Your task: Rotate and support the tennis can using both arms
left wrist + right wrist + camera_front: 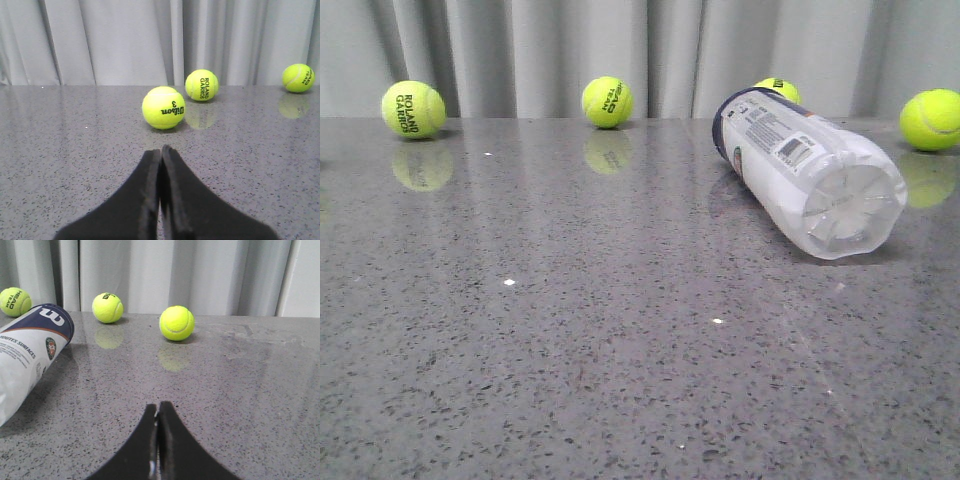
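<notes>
The tennis can [800, 172] lies on its side at the right of the grey table, its clear base towards me and its navy rim towards the curtain. It also shows in the right wrist view [30, 352], with the navy end and round logo. No gripper shows in the front view. My left gripper [161, 150] is shut and empty, low over the table, facing a Wilson ball [163, 108]; the can is out of that view. My right gripper [158, 406] is shut and empty, well apart from the can.
Tennis balls stand along the back by the grey curtain [620, 50]: one far left [413, 109], one centre [607, 101], one behind the can [778, 90], one far right [931, 119]. The table [570, 350] is speckled grey stone.
</notes>
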`<state>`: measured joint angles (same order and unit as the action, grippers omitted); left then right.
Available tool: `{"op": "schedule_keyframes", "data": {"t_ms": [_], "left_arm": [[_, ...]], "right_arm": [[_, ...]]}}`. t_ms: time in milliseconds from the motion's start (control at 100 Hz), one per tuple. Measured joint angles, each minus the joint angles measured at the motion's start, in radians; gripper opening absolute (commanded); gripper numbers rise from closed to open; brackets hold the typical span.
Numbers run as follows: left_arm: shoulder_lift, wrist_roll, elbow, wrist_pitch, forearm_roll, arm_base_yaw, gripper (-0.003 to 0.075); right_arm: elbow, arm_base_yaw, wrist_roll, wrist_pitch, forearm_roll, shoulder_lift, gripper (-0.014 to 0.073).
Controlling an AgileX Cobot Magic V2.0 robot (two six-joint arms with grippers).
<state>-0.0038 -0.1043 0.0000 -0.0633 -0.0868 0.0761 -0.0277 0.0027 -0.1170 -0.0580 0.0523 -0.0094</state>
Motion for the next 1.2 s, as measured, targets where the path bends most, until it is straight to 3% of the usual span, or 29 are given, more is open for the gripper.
{"op": "schedule_keyframes", "data": {"t_ms": [880, 1040, 1200], "left_arm": [[0.000, 0.000, 0.000, 0.000, 0.000, 0.000, -0.0020], [0.000, 0.000, 0.000, 0.000, 0.000, 0.000, -0.0020], [0.000, 0.000, 0.000, 0.000, 0.000, 0.000, -0.0020]], "right_arm": [[0.007, 0.000, 0.000, 0.015, -0.012, 0.000, -0.0068], [0.118, 0.000, 0.000, -0.046, -0.018, 0.014, -0.0068], [0.302, 0.000, 0.000, -0.170, -0.023, 0.156, -0.0068]]}}
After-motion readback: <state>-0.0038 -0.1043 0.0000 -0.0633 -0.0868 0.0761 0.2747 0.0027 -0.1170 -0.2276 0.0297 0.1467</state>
